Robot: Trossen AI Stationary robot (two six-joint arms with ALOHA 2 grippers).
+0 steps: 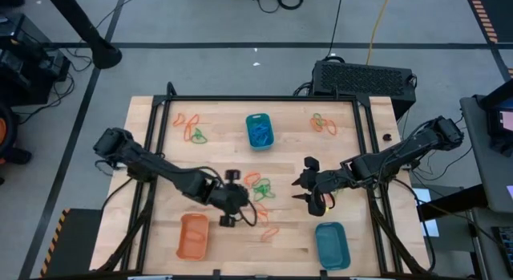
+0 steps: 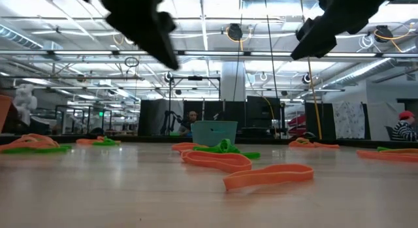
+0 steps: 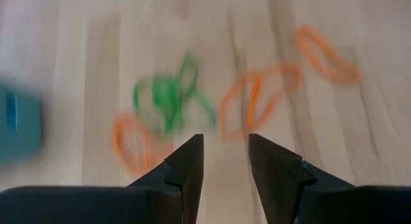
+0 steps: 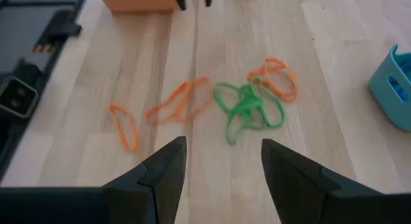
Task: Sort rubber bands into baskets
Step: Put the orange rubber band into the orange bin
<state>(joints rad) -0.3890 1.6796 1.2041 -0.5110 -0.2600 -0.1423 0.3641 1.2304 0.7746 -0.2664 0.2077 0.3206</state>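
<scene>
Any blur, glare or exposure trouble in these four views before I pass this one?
Left wrist view: rubber bands smeared by motion blur. Low view: arms are dark silhouettes against bright ceiling lights; nearest orange band soft. High view: even light, no glare on the table. Right wrist view: sharp, bands clear.

Table (image 1: 168, 152): pale light wood, plank-striped, framed in black. Orange basket (image 1: 193, 235) seen at the near left; one teal-blue basket (image 1: 332, 245) at the near right, a second teal-blue basket (image 1: 259, 130) at the far middle with blue bands inside. Rubber bands (image 1: 258, 187) at table centre noted as orange and green mixed; the far-left cluster (image 1: 192, 129) orange with green; the far-right cluster (image 1: 323, 123) orange with green. Both arms dark black. Floor grey. Green tangle (image 4: 247, 108) flanked by orange loops in the right wrist view.
</scene>
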